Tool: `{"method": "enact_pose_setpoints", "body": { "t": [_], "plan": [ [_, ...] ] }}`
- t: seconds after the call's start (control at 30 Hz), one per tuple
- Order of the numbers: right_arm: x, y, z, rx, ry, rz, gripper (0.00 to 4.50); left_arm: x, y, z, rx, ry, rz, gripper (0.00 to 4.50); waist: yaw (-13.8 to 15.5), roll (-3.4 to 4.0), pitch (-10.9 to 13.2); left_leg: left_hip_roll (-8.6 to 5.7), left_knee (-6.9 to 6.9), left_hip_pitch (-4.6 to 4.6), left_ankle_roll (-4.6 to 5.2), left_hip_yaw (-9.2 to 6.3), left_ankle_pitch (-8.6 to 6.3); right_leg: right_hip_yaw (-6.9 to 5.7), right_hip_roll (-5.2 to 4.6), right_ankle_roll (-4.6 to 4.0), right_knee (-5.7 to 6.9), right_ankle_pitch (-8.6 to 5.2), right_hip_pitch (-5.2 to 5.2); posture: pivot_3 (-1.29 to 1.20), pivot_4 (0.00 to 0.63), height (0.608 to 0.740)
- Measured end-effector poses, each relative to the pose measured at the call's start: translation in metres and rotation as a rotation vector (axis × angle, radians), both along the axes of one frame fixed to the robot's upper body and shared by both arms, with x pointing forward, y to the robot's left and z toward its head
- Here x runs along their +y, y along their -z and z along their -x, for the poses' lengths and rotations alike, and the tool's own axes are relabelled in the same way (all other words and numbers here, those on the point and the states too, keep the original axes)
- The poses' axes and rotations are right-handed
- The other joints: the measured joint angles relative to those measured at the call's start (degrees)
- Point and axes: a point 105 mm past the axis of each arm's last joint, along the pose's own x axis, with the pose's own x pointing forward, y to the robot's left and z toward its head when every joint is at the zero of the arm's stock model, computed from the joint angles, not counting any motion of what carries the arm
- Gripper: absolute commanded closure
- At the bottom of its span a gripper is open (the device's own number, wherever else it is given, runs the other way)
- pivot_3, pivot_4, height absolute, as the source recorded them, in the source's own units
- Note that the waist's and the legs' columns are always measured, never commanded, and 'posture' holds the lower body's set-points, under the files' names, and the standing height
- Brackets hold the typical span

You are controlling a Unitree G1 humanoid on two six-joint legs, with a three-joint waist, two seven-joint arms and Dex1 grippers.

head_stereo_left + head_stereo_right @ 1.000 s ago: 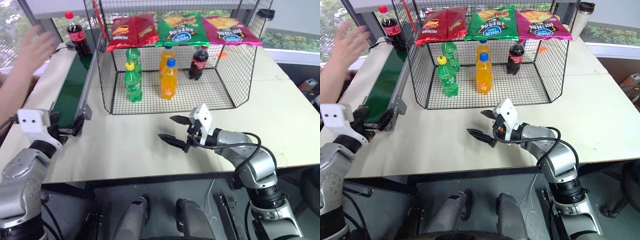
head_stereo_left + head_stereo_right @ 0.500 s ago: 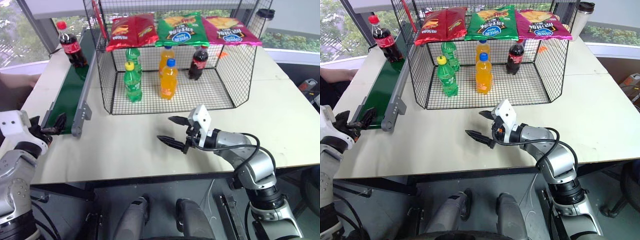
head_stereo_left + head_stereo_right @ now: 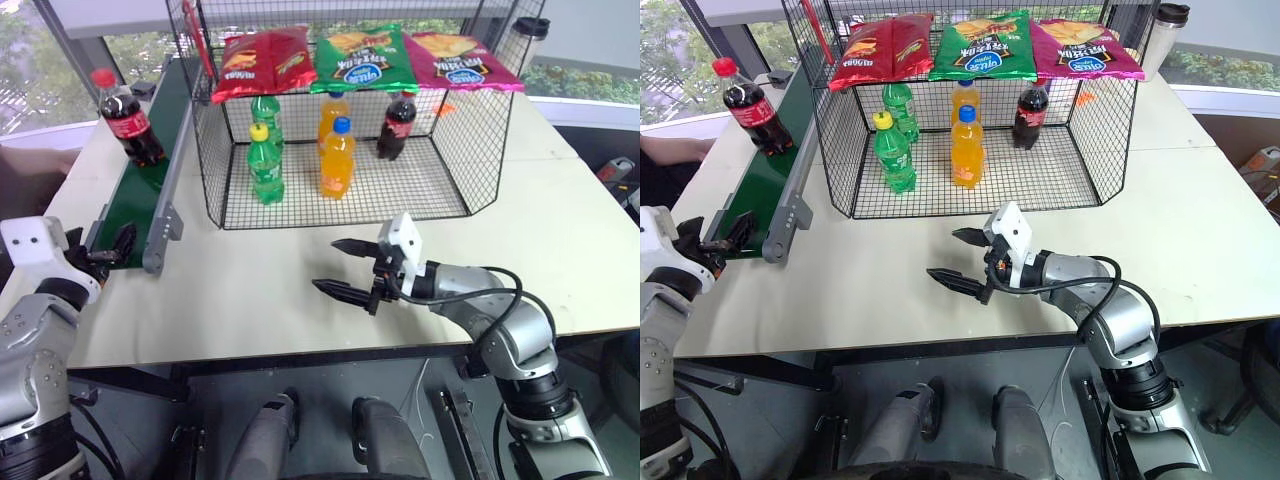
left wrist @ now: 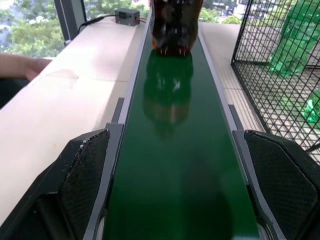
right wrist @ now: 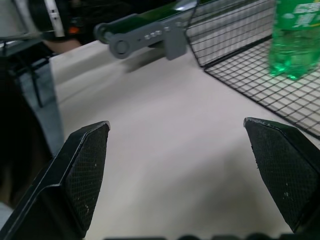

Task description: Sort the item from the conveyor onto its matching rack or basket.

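Observation:
The cola bottle (image 3: 125, 120), with its red cap and red label, stands upright on the dark green conveyor (image 3: 150, 175), about halfway along the belt. My left gripper (image 3: 112, 247) is open at the belt's near end, and in the left wrist view its fingers (image 4: 85, 170) straddle the belt (image 4: 175, 165) with the bottle's base (image 4: 172, 25) further up. My right gripper (image 3: 327, 265) hangs open and empty over the table in front of the black wire cage (image 3: 215, 170).
Inside the cage stand two green bottles (image 3: 265, 165), two orange bottles (image 3: 338, 160) and a cola bottle (image 3: 398, 125). Chip bags (image 3: 365, 55) hang along its top. A cup (image 3: 525, 40) stands at the back right. A person's arm (image 3: 665, 150) rests at the left edge.
The cola bottle has ridden down the belt toward my left gripper. The person's raised hand has drawn back to the left. My left gripper has shifted slightly left; the right has stayed put.

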Motion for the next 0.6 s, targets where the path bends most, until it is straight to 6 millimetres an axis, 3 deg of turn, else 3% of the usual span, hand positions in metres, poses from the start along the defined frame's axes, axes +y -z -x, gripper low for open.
{"method": "enact_pose_setpoints", "body": {
  "t": [0.6],
  "plan": [
    [0.002, -0.004, 0.002, 0.001, 0.006, -0.009, 0.05, -0.001, -0.016, -0.014, -0.047, -0.008, -0.034, 0.0, 0.0, 0.0, 0.0, 0.0, -0.02, -0.01, 0.0, 0.0, 0.0, 0.0, 0.0, 0.0, -0.04, 0.0, -0.01, 0.0, 0.15, 0.738]
  ]
}}
